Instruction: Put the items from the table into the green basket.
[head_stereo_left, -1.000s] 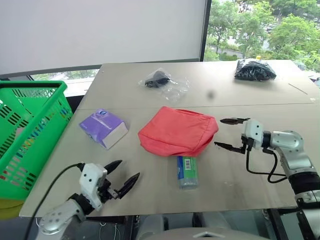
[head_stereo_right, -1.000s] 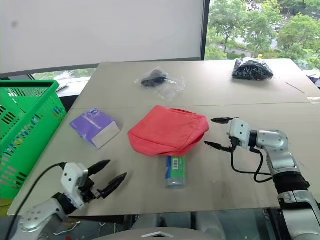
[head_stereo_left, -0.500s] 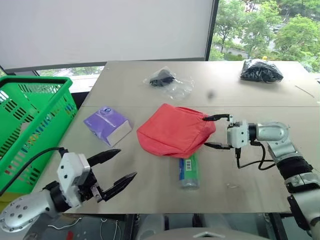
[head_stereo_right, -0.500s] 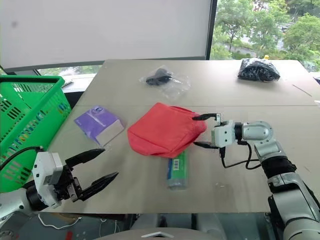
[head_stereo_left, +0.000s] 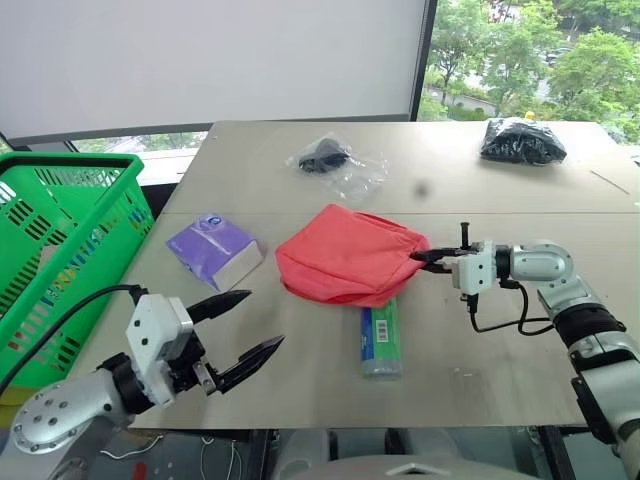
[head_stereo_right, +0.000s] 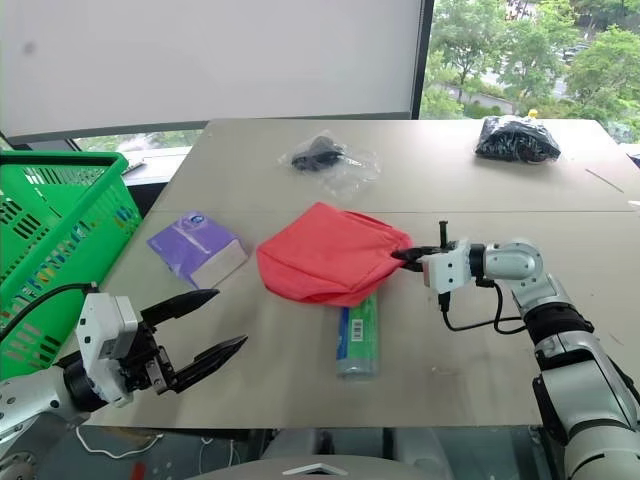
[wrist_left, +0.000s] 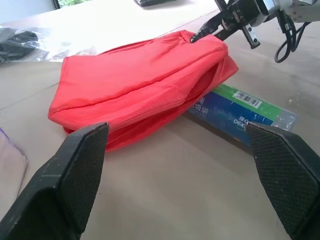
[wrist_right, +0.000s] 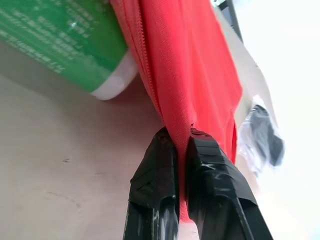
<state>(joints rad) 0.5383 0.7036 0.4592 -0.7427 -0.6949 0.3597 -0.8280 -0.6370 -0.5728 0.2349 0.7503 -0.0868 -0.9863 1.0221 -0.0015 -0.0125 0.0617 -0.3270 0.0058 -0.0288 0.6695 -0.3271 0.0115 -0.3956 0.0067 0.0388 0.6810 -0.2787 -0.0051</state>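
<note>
The red fabric pouch (head_stereo_left: 345, 254) lies mid-table, and my right gripper (head_stereo_left: 425, 256) is shut on its right edge; the right wrist view shows red cloth pinched between the fingers (wrist_right: 160, 200). Partly under the pouch lies the green-blue barcoded cylinder (head_stereo_left: 380, 340). The purple-and-white tissue pack (head_stereo_left: 214, 249) sits to the left. A clear bag with a black object (head_stereo_left: 333, 162) and a black bag (head_stereo_left: 522, 142) lie at the far side. My left gripper (head_stereo_left: 243, 326) hovers open above the table's near left edge. The green basket (head_stereo_left: 60, 240) stands left of the table (head_stereo_left: 520, 330).
A seam line crosses the tabletop behind the pouch. A black cable hangs from my right wrist onto the table (head_stereo_left: 500, 322). Windows with trees outside lie beyond the far edge.
My right gripper moved left to the pouch and shut on its right edge. My left gripper rose, staying open.
</note>
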